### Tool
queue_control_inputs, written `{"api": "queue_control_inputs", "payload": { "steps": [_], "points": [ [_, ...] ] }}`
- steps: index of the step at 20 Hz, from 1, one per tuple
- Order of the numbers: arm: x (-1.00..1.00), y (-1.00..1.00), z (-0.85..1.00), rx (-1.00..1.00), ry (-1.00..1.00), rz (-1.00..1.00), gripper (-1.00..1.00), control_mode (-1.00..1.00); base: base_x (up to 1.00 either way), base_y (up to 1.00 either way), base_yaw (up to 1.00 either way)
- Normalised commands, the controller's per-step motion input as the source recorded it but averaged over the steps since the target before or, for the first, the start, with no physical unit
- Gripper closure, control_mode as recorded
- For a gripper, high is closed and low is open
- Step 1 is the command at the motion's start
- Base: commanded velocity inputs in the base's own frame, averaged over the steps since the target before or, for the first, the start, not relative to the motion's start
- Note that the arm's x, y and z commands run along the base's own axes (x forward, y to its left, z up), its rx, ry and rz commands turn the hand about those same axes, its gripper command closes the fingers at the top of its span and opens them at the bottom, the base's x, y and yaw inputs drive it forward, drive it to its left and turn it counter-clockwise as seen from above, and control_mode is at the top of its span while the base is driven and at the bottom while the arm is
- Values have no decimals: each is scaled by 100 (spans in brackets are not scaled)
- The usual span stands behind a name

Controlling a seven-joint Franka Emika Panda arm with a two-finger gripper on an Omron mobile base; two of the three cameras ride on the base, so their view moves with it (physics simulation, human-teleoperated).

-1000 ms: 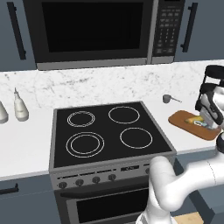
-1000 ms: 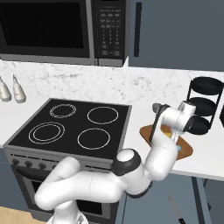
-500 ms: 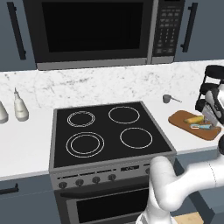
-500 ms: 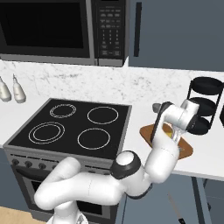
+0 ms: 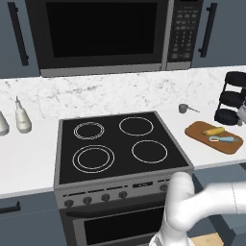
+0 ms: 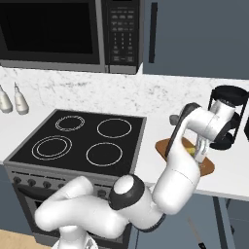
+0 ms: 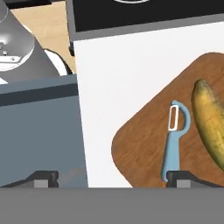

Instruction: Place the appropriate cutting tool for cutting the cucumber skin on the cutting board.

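Release done, by the look of it — peeler down on the board.

Gripper [image 7: 111,176] with fingertips [image 7: 42,177] spread wide and nothing between them, hanging above the near edge of the cutting board [image 7: 144,144]. Peeler [image 7: 173,142] lying flat on the wood, blue handle toward the camera, metal head pointing away, just beside the cucumber [image 7: 211,120] and apart from it. Same pair seen on the board [image 5: 204,132] right of the stove [image 5: 120,146], near the black tiered rack [image 5: 233,96]. Judged as the final step — next calls only for a clean lift straight away, without brushing the handle or nudging the cucumber.
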Motion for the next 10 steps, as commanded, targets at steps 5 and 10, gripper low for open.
{"api": "queue_control_inputs", "payload": {
  "steps": [5, 10],
  "points": [
    [-81, 37, 71, -7, -11, 2, -100, -100, 0, 0, 0],
    [-63, 94, 27, -11, -1, 11, -100, -100, 0, 0, 0]
  ]
}}
